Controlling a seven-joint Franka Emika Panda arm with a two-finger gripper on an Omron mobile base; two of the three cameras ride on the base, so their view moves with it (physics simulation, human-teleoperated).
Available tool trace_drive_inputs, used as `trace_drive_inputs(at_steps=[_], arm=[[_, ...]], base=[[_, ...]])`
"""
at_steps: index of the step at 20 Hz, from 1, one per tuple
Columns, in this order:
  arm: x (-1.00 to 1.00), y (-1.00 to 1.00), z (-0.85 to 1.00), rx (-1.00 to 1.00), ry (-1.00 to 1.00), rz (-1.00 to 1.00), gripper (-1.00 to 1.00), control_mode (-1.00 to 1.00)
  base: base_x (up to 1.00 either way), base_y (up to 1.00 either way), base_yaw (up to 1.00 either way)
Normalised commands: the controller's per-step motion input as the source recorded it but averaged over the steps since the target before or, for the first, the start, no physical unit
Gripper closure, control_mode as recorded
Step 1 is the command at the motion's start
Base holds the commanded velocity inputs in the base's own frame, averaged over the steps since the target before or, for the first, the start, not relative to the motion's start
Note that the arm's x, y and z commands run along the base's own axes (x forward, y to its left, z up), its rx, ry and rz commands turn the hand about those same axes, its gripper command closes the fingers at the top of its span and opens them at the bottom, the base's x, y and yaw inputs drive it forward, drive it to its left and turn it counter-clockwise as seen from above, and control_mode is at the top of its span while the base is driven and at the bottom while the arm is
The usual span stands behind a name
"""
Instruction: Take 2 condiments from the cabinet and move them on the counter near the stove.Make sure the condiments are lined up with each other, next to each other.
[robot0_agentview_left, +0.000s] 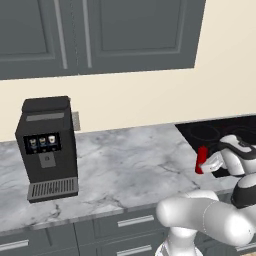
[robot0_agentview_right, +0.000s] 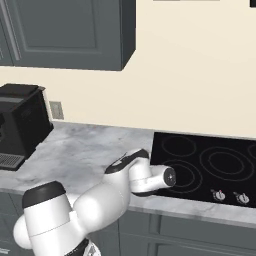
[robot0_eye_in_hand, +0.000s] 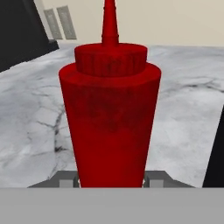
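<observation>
A red squeeze bottle (robot0_eye_in_hand: 109, 118) stands upright between the robot's jaws, which grasp its lower body just beside the black stove (robot0_agentview_left: 220, 129) at the marble tabletop (robot0_agentview_left: 125, 170) edge. The gripper (robot0_agentview_left: 206, 164) holds it low. Judged risk: a release before the base sits flat could tip the tall bottle, or leave it on the glass.

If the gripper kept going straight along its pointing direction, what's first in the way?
Beyond the red squeeze bottle the gripper is shut on, probably the marble countertop; depth is unclear.
</observation>
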Motion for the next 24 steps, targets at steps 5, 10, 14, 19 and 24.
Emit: trace_drive_inputs(at_steps=[5,10,14,19,24], arm=[[0.0,0.0,0.0,0.0,0.0,0.0,1.0,-1.0],[0.0,0.0,0.0,0.0,0.0,0.0,-1.0,-1.0],[0.0,0.0,-0.07,0.0,-0.02,0.0,-1.0,-1.0],[-0.11,0.0,-0.08,0.0,-0.07,0.03,-1.0,-1.0],[-0.06,0.01,0.01,0.0,-0.12,0.01,-1.0,-1.0]], base=[[0.0,0.0,0.0],[0.0,0.0,0.0],[0.0,0.0,0.0],[0.0,0.0,0.0],[0.0,0.0,0.0]])
